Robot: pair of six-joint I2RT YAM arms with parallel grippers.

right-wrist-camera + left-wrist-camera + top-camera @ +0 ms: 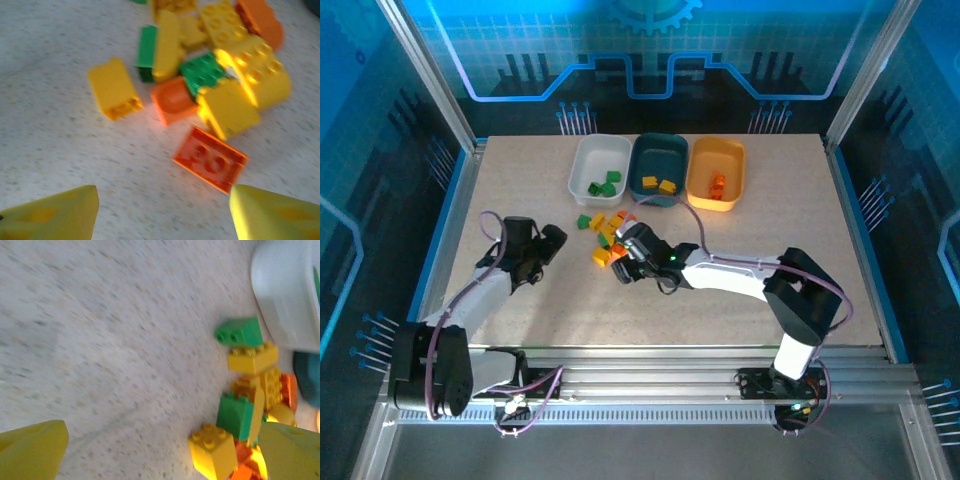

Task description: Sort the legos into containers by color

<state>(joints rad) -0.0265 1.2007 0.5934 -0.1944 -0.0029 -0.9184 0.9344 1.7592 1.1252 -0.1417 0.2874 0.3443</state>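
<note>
We find the white tray [287, 295] cut off by the left wrist view's right edge, the dark teal tray [307, 385] a mere sliver. The legos [210, 85] blur up close; from above we cannot count them.

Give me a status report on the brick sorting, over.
Left end effector open, empty. Right end effector open at brick pile, flat orange brick nearest. Trays partly filled. Nothing in the way.

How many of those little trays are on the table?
3, in a row at the far side: a white tray on the left, a dark teal tray in the middle, a yellow-orange tray on the right. None seems hidden.
</note>
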